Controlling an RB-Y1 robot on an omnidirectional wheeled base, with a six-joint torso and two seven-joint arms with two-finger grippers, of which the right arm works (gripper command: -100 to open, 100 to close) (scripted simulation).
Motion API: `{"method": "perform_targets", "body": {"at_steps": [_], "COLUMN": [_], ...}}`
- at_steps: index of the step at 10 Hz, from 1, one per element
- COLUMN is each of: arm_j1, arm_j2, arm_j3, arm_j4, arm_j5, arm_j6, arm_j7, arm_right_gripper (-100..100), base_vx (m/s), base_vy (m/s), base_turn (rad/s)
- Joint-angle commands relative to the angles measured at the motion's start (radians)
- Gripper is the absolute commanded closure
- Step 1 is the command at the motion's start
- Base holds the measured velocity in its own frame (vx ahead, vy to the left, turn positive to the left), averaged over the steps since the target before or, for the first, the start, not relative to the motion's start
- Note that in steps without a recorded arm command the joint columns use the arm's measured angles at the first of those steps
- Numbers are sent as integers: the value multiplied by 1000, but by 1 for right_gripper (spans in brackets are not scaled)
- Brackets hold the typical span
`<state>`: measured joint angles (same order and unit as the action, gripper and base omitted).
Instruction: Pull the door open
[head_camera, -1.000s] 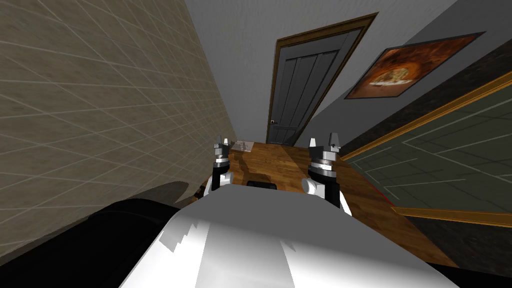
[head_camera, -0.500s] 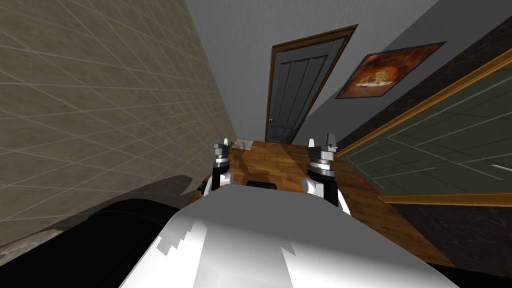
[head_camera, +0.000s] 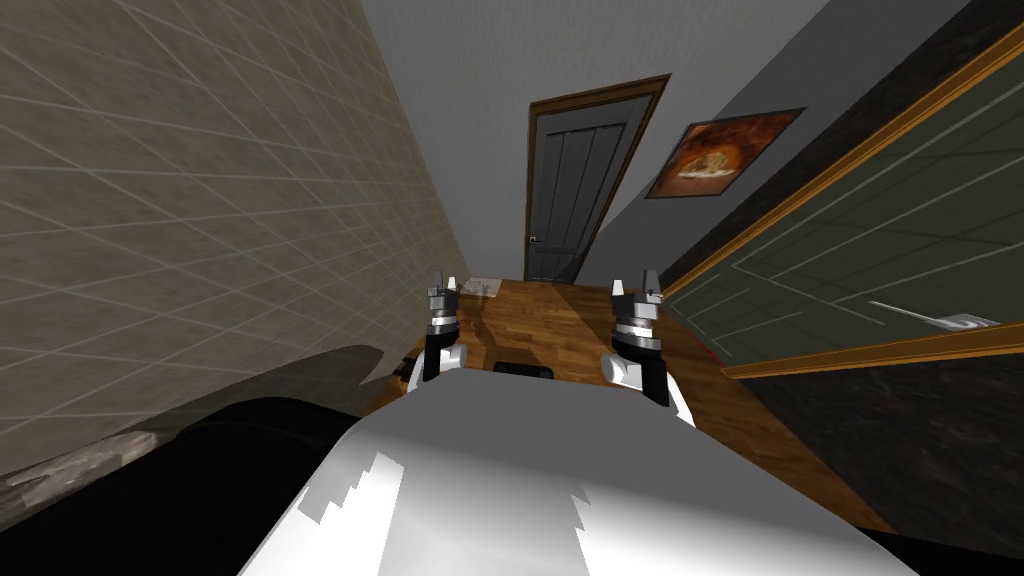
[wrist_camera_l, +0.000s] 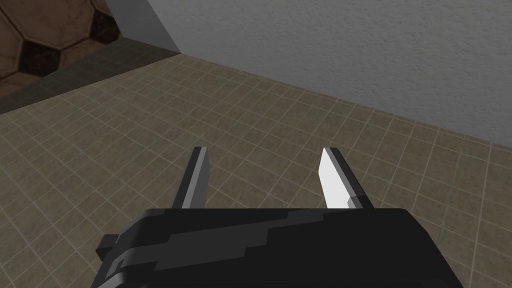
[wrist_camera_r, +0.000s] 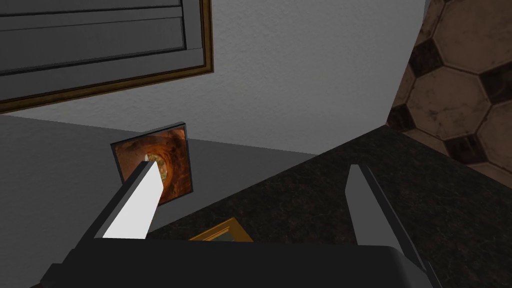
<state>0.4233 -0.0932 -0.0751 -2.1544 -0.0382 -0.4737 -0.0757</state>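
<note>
1. A beige tiled wall (head_camera: 200, 200) fills the side from 8 to 11 o'clock and runs away toward the far end.
2. A dark speckled wall (head_camera: 900, 450) takes the 2 to 4 o'clock side and carries a large gold-framed panel (head_camera: 900, 220) with pale lines.
3. A wooden floor (head_camera: 560, 320) forms a narrow corridor between the two walls, leading toward 12 o'clock.
4. The door (head_camera: 575, 190), dark grey with upright panels, stands at 12 o'clock at the corridor's far end. It is shut inside a brown frame (head_camera: 600, 90) and well apart from both grippers. The right wrist view shows part of it too (wrist_camera_r: 90, 40).
5. An orange-brown picture (head_camera: 722, 152) hangs on the grey wall at 1 o'clock, near the door frame. In the right wrist view it lies behind one fingertip (wrist_camera_r: 175, 165).
6. The right gripper (head_camera: 634, 284) is raised above the floor at about 1 o'clock. Its fingers are spread wide with nothing between them (wrist_camera_r: 252, 166).
7. The left gripper (head_camera: 445, 280) is raised at about 11 o'clock, near the tiled wall, also wide and empty (wrist_camera_l: 264, 150).
8. The door handle (head_camera: 536, 240) is a small lever on the door's 9 o'clock edge, low on the panel.
</note>
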Motion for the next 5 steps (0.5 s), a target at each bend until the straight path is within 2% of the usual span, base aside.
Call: {"method": "perform_targets", "body": {"at_steps": [1,3,5], "arm_j1": [-8,-22,-36], "arm_j2": [-7,-14,-21], "arm_j3": [-1,-3,-6], "arm_j4": [24,59,95], "arm_j5": [2,4,6], "arm_j6": [-6,-13,-21], "arm_j7": [1,3,5], "arm_right_gripper": [-100,-100,-100], "base_vx": [-145,-114,-22], "base_vy": [-179,-160,-161], "base_turn": [-109,-115,-130]}}
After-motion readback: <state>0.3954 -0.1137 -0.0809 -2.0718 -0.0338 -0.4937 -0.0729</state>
